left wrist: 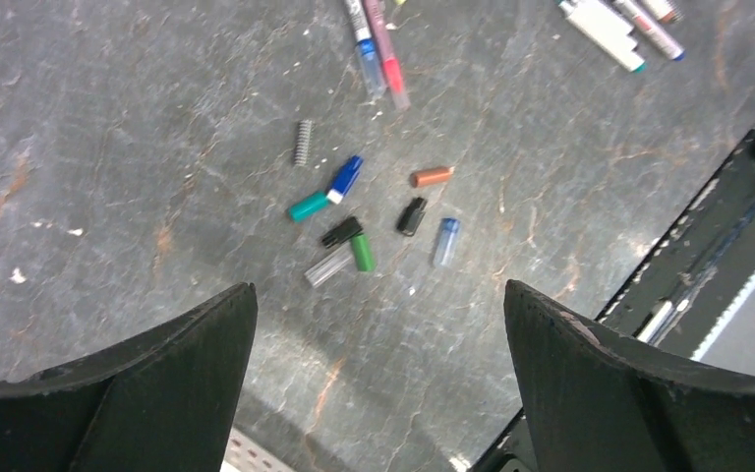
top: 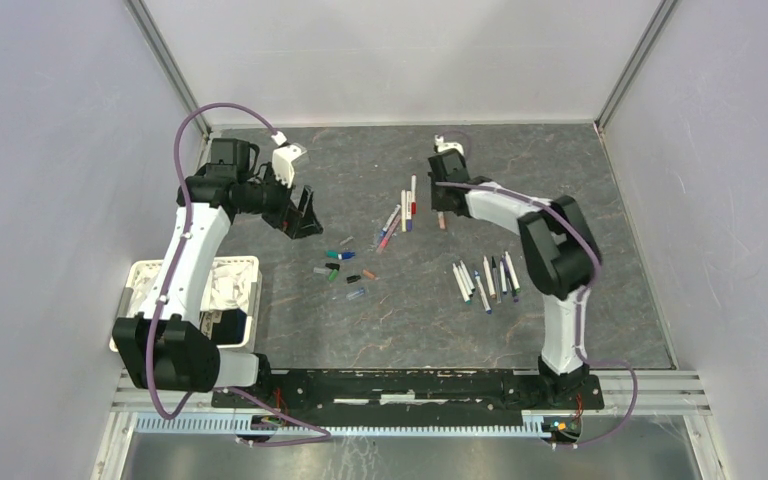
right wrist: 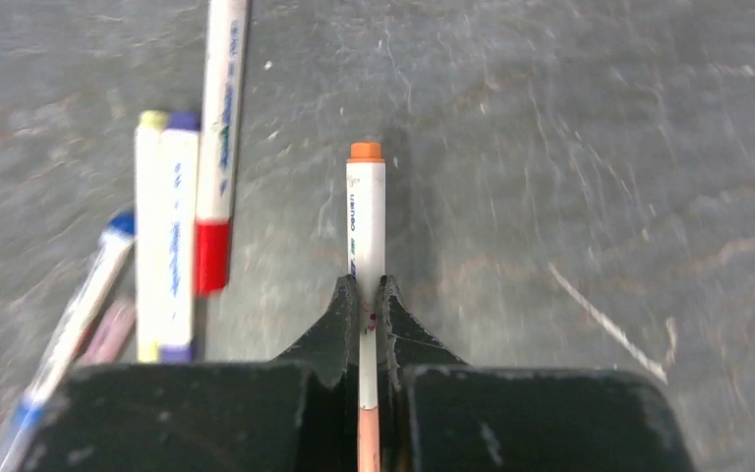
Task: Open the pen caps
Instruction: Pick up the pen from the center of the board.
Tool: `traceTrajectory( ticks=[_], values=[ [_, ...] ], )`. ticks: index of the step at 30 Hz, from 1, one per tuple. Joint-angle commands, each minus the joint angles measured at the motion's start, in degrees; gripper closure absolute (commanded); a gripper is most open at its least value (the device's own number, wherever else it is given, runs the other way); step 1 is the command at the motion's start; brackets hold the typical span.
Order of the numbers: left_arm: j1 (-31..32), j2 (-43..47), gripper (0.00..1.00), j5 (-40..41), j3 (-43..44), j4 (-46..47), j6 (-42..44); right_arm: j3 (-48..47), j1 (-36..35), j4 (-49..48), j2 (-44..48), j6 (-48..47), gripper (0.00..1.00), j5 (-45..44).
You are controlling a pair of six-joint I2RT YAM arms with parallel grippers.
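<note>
The right gripper (right wrist: 366, 295) is pinched shut on the orange pen (right wrist: 365, 211), barrel jutting ahead of its tips, cap end seemingly hidden behind them; so narrow a hold may let it swivel. The left gripper (left wrist: 378, 290) gapes empty, loose pen caps (left wrist: 354, 221) ahead.

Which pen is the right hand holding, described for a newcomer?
On the dark grey marbled table, look at the far middle, right of the fan of white marker pens. There the right hand is shut on one slim white-barrelled pen. Unlike its red-, blue- and yellow-ended neighbours, its end is orange.
</note>
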State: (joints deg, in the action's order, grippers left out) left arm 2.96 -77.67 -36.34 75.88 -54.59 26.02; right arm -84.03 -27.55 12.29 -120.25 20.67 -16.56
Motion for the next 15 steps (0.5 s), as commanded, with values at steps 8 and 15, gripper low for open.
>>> traceTrajectory(
  ticks=[8,15],
  values=[
    [3.3,5.1,0.00,-20.9,-1.5,8.9,-12.9,32.3,-9.8,-40.5,41.0,18.8,1.00,10.4],
    [13.8,6.8,0.00,-16.4,-1.2,9.7,-13.7,36.1,-22.4,-55.1,45.9,23.1,1.00,3.3]
  ],
)
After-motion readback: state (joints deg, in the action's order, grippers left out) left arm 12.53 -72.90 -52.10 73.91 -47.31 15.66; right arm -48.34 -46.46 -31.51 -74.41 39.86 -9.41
